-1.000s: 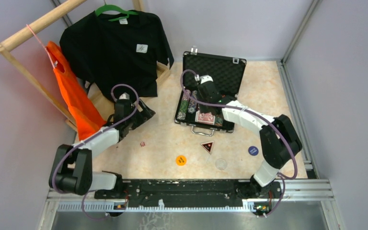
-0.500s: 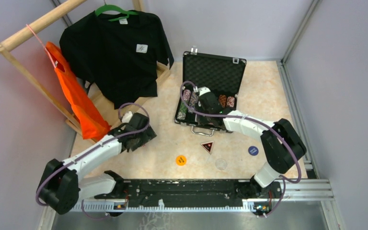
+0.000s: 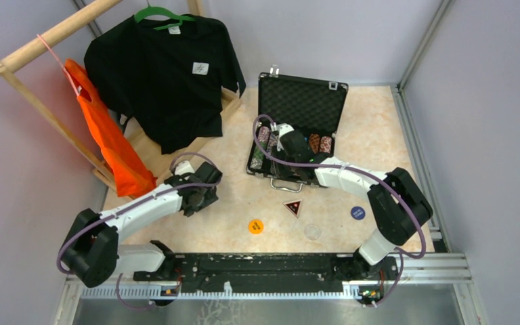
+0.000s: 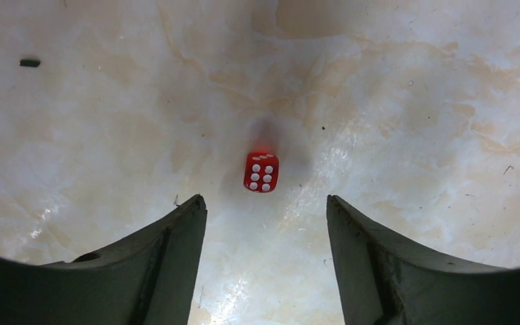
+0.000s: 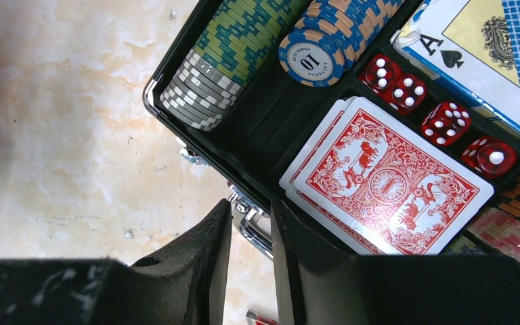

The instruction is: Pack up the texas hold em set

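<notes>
Left gripper is spread wide and points down at a slant at the small red plastic die with white pips. This die lies alone on the beige marble-pattern tabletop, just ahead of the jaws and approx. centred btw them, and nothing touches it yet. I judge it to be the piece in hand now. It should be very light, hard and smooth. It will not deform, but it can roll or shoot out sideways if one finger reaches it first. I would take it on two opposite flat faces, fingers low at the tabletop, closing slowly w/ little force. A grip on the corners I do not trust.

Right gripper hangs over the near rim of the open black briefcase-like case with foam-lined lid. Its jaws are almost together w/ a thin gap, and I see nothing pinched btw them. Inside the case the wrist view shows rows of striped poker chips, red-backed cards lying loose, and four more red dice in a row beside them. The lone die prob. belongs there. Orange round token, dark triangular token and blue round token lie on the tabletop outside the case. They look thin and flat, so hard to get under.
</notes>
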Robot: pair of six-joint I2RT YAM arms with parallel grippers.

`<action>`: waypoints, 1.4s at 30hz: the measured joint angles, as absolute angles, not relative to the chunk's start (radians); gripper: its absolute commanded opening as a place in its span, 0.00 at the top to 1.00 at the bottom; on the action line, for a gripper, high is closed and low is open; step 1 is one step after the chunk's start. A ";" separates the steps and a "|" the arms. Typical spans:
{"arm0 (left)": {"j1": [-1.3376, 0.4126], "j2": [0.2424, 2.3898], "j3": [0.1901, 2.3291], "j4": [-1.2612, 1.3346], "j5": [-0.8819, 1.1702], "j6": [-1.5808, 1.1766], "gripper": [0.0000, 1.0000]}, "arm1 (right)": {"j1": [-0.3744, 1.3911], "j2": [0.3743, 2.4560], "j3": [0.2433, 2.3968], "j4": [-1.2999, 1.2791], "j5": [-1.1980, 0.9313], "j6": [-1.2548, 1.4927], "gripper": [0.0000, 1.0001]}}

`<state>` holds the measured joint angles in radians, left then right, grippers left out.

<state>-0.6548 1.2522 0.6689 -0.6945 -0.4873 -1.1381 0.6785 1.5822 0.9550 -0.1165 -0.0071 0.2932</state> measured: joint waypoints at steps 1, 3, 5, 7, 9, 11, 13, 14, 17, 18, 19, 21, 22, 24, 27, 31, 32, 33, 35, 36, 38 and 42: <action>-0.655 1.252 0.670 -0.690 -0.492 -1.131 0.31 | 0.678 1.582 0.955 -0.115 -0.009 0.293 0.72; -0.655 1.252 0.671 -0.675 -0.495 -1.109 0.32 | 0.678 1.582 0.955 -0.115 -0.011 0.293 0.72; -0.655 1.255 0.672 -0.661 -0.494 -1.093 0.32 | 0.678 1.582 0.955 -0.115 -0.011 0.293 0.72; -0.653 1.266 0.673 -0.649 -0.493 -1.076 0.34 | 0.678 1.582 0.955 -0.115 -0.011 0.293 0.72; -0.648 1.282 0.674 -0.639 -0.492 -1.063 0.40 | 0.678 1.583 0.955 -0.115 -0.010 0.293 0.72; -0.641 1.294 0.674 -0.630 -0.487 -1.047 0.45 | 0.678 1.583 0.955 -0.115 -0.010 0.292 0.72; -0.631 1.296 0.674 -0.624 -0.485 -1.035 0.45 | 0.678 1.586 0.955 -0.115 -0.010 0.293 0.72; -0.621 1.296 0.674 -0.620 -0.483 -1.025 0.45 | 0.678 1.587 0.955 -0.116 -0.010 0.292 0.72; -0.591 1.295 0.673 -0.606 -0.475 -0.999 0.46 | 0.678 1.587 0.955 -0.115 -0.010 0.292 0.72; -0.583 1.295 0.673 -0.601 -0.470 -0.991 0.46 | 0.678 1.587 0.955 -0.115 -0.010 0.292 0.72; -0.576 1.294 0.673 -0.598 -0.466 -0.984 0.46 | 0.678 1.587 0.955 -0.116 -0.010 0.293 0.72; -0.568 1.292 0.673 -0.591 -0.455 -0.970 0.45 | 0.678 1.587 0.955 -0.115 -0.010 0.293 0.72; -0.567 1.291 0.673 -0.585 -0.448 -0.964 0.45 | 0.678 1.587 0.955 -0.115 -0.010 0.293 0.72; -0.567 1.291 0.671 -0.574 -0.430 -0.947 0.46 | 0.678 1.587 0.955 -0.115 -0.010 0.293 0.72; -0.567 1.293 0.660 -0.548 -0.394 -0.928 0.47 | 0.678 1.588 0.955 -0.115 -0.010 0.293 0.72; -0.567 1.315 0.650 -0.533 -0.355 -0.918 0.48 | 0.678 1.594 0.955 -0.115 -0.010 0.293 0.72; -0.567 1.320 0.648 -0.530 -0.348 -0.917 0.49 | 0.678 1.595 0.955 -0.115 -0.010 0.293 0.72; -0.567 1.323 0.645 -0.529 -0.344 -0.914 0.50 | 0.678 1.596 0.955 -0.114 -0.010 0.293 0.72; -0.567 1.324 0.645 -0.524 -0.338 -0.912 0.52 | 0.678 1.597 0.955 -0.113 -0.010 0.293 0.72; -0.567 1.324 0.645 -0.521 -0.336 -0.910 0.53 | 0.679 1.598 0.955 -0.114 -0.010 0.293 0.72; -0.567 1.324 0.645 -0.518 -0.334 -0.907 0.59 | 0.678 1.598 0.955 -0.113 -0.010 0.293 0.71; -0.567 1.328 0.645 -0.513 -0.329 -0.904 0.64 | 0.678 1.598 0.955 -0.112 -0.010 0.293 0.72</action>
<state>-0.5667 1.3285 0.6453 -0.5129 -0.3290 -0.9035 0.6785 1.5982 0.9550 -0.1120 -0.0097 0.2928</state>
